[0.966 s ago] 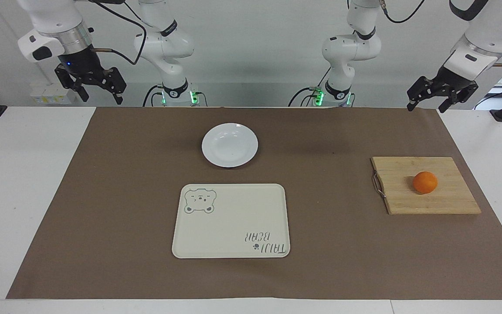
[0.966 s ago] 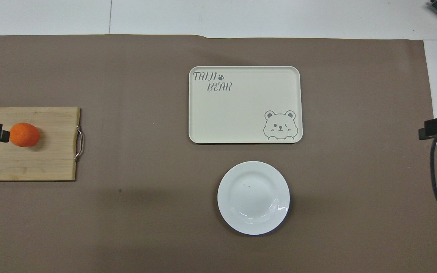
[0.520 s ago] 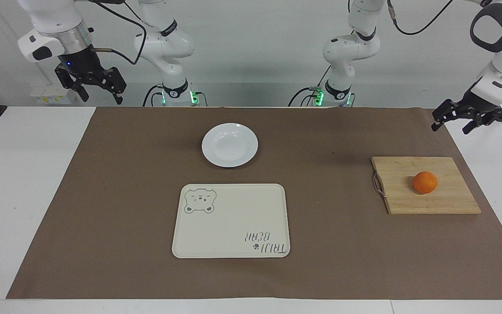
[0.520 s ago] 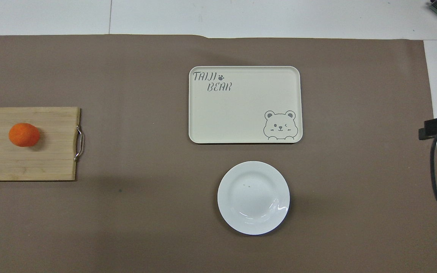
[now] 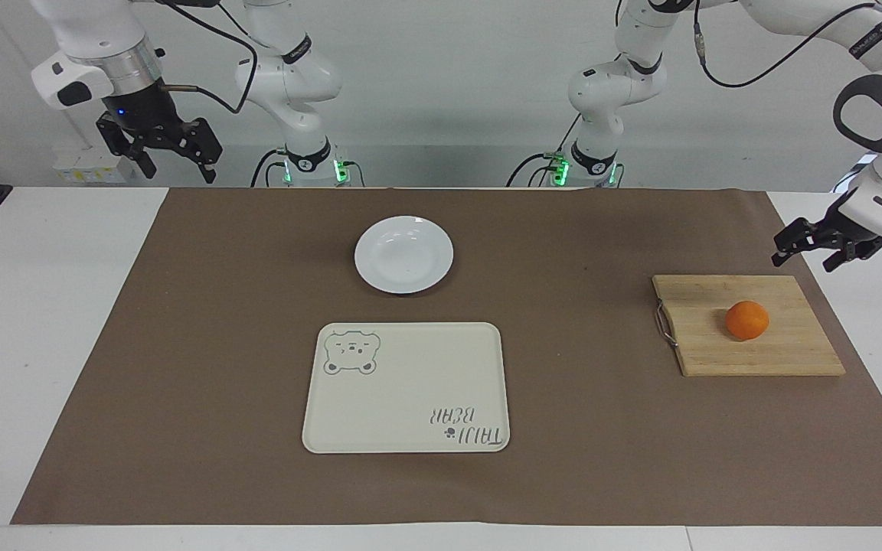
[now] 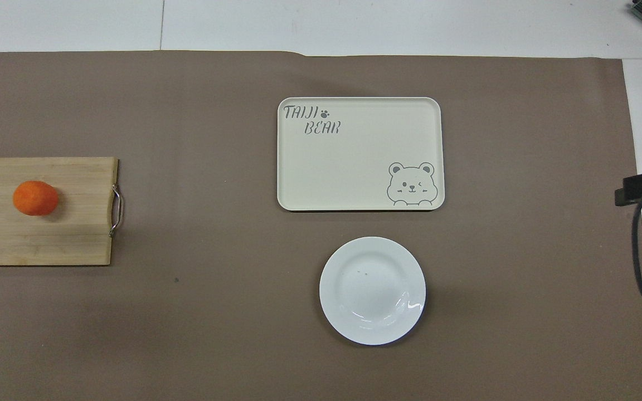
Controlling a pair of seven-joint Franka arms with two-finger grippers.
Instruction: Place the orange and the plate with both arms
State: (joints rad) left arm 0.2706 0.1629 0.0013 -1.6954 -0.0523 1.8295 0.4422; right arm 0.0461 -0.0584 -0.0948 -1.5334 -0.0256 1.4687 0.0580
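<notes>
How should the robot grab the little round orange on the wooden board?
Grip the small round orange across its widest middle, coming straight down from above. It sits alone on the flat wooden cutting board, so its sides are free. The open left gripper, over the table by the board, is probably best placed.

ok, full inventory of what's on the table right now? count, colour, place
orange: 1, bright orange, on the cutting board.
cutting board: 1, light wood with a metal handle, on the mat toward the left arm's end of the table.
plate: 1, glossy white, on the mat mid-table, nearer to the robots than the tray.
tray: 1, cream with bear print and lettering, mid-table, nothing on it.
mat: 1, brown, covers most of the table.
table: 1, white.
left gripper: 1, black, open, raised near the cutting board's corner at the mat's edge, holding nothing.
right gripper: 1, black, open, raised at the right arm's end of the table, waiting.
</notes>
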